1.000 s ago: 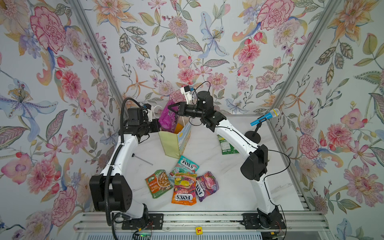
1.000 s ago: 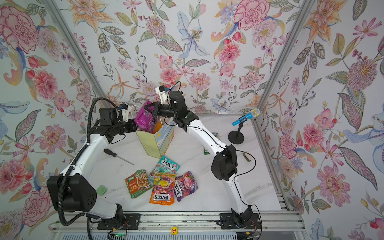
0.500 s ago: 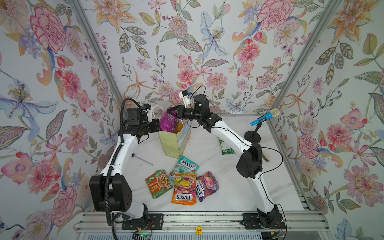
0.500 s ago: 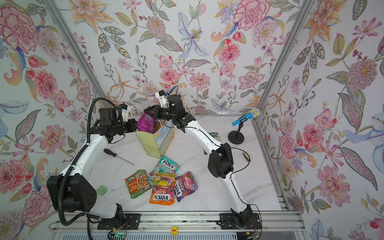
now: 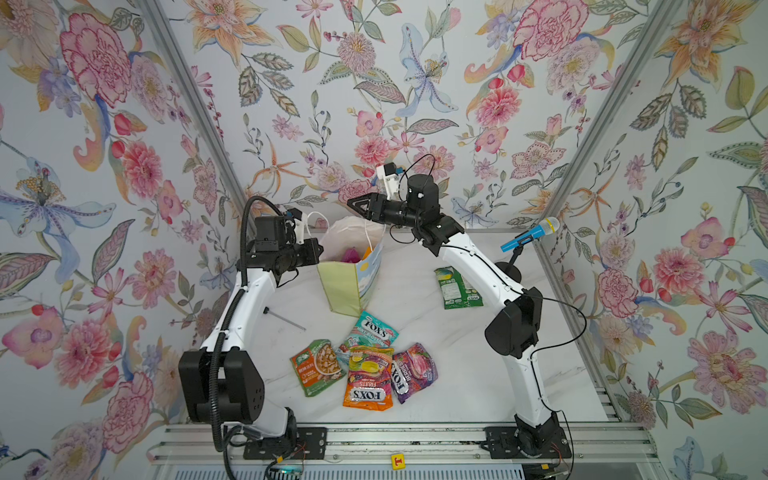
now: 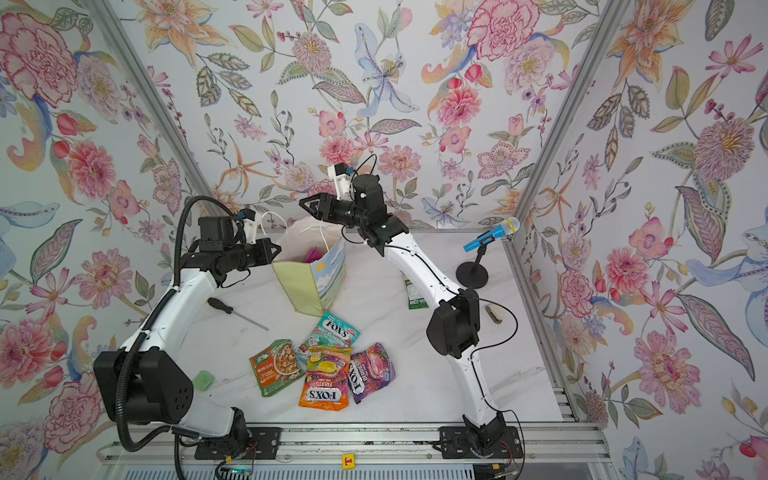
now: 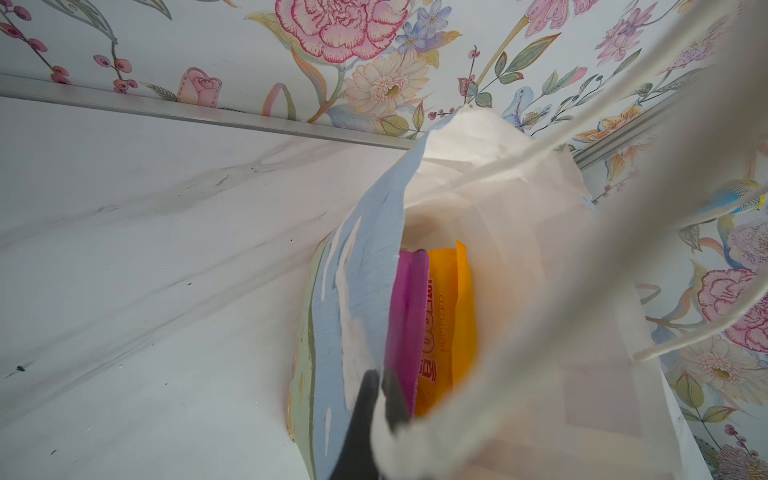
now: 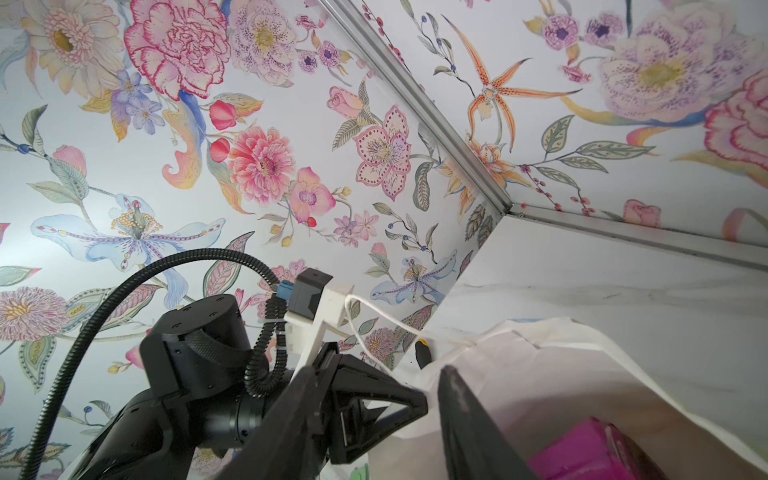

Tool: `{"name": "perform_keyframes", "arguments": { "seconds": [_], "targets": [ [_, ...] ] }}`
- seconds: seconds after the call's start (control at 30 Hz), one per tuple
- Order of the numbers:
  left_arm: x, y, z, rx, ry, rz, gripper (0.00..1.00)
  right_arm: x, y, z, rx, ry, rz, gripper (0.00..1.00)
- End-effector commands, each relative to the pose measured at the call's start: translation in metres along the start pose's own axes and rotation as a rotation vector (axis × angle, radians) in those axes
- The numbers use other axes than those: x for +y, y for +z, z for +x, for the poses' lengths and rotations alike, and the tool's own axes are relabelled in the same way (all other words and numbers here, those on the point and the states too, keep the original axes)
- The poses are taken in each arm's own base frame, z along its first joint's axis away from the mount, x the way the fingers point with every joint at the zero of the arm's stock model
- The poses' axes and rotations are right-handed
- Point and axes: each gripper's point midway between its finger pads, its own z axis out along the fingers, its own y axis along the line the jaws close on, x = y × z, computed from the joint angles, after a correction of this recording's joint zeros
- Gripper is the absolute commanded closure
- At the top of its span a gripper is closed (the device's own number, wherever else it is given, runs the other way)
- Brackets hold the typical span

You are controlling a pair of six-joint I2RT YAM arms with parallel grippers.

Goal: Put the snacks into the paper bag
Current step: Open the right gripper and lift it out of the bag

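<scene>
Fingers on the right gripper (image 5: 352, 203) stand apart with nothing between them, hanging just above the open mouth of the paper bag (image 5: 345, 286). The left gripper (image 5: 318, 251) is clamped on the bag's top edge, and the left wrist view shows a dark finger (image 7: 365, 415) pinching the painted wall so the mouth gapes.

Inside, a purple packet (image 7: 405, 316) stands on edge against a yellow packet (image 7: 451, 324).

5 packets remain on the table (image 5: 415, 407). A green packet (image 5: 457, 286) lies flat just beside the right forearm, its long axis running roughly from the back wall toward the front. The other 4 sit bunched in front of the bag, between the 2 arms: a teal packet (image 5: 372, 330), a nut pouch (image 5: 318, 365), an orange packet (image 5: 368, 378) and a berry packet (image 5: 415, 372).

With the left arm busy at the bag, the right arm is likely the free picker. Every remaining packet lies below and forward of its fingers, and the teal packet is nearest.

1 second ago the right fingers gripped the purple packet above the bag. Since then it has dropped inside and the fingers have parted.
</scene>
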Motion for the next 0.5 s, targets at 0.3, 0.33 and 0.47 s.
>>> {"name": "perform_keyframes", "arguments": {
  "seconds": [0.3, 0.33, 0.47],
  "targets": [
    [-0.002, 0.001, 0.003, 0.006, -0.009, 0.020, 1.00, 0.035, -0.064, -0.005, -0.025, -0.163, 0.131, 0.49],
    [-0.001, 0.001, 0.003, 0.007, -0.010, 0.019, 1.00, 0.021, -0.077, -0.008, -0.034, -0.154, 0.175, 0.49],
    [-0.002, 0.001, 0.003, 0.008, -0.006, 0.021, 1.00, 0.003, -0.104, 0.025, -0.001, -0.129, 0.260, 0.49]
  ]
}}
